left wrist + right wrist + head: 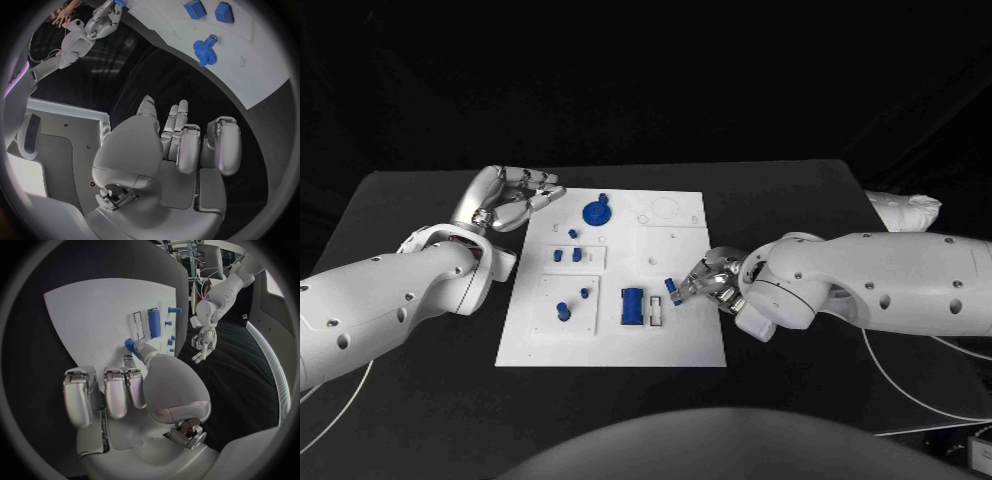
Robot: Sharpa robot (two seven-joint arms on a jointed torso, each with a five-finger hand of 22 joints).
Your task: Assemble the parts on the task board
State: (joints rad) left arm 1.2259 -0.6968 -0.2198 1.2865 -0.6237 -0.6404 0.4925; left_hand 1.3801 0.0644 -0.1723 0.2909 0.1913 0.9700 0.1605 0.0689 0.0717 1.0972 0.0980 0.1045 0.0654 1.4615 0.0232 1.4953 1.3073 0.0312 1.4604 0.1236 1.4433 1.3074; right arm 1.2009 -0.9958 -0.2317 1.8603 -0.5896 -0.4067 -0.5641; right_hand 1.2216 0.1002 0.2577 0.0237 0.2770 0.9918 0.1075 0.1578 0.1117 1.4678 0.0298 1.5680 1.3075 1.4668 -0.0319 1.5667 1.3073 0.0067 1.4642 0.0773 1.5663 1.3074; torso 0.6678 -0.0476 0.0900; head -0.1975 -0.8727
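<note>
- You are looking down on the board (pixel 678 340), a white plate lying in the middle of the black table (pixel 790 190).
- Your right hand (pixel 705 279) is sitting at the board's right edge, about halfway along it, and is pinching a small blue part (pixel 672 287) between thumb and a fingertip; its other fingers are curled in toward the palm.
- In the right wrist view that held part (pixel 130 345) is hanging just over the white surface; you cannot tell whether it is touching.
- Just left of the held part a white slot (pixel 655 310) is showing, and beside that a blue block (pixel 632 306) is standing on the board's near half.
- Your left hand (pixel 512 197) is hovering off the board's far left corner, over the table, holding nothing; its fingers are curled loosely and slightly apart.
- A blue gear (pixel 596 212) is lying on the far left part of the board, near the left hand; the left wrist view is showing it (pixel 204 48) beyond the fingertips (pixel 181 106), apart from them.
- Several small blue pegs are standing along the left half: a pair (pixel 568 255) at mid-board, and others (pixel 564 311) nearer you.
- A faint round outline (pixel 664 211) is marking the far right part of the board.
</note>
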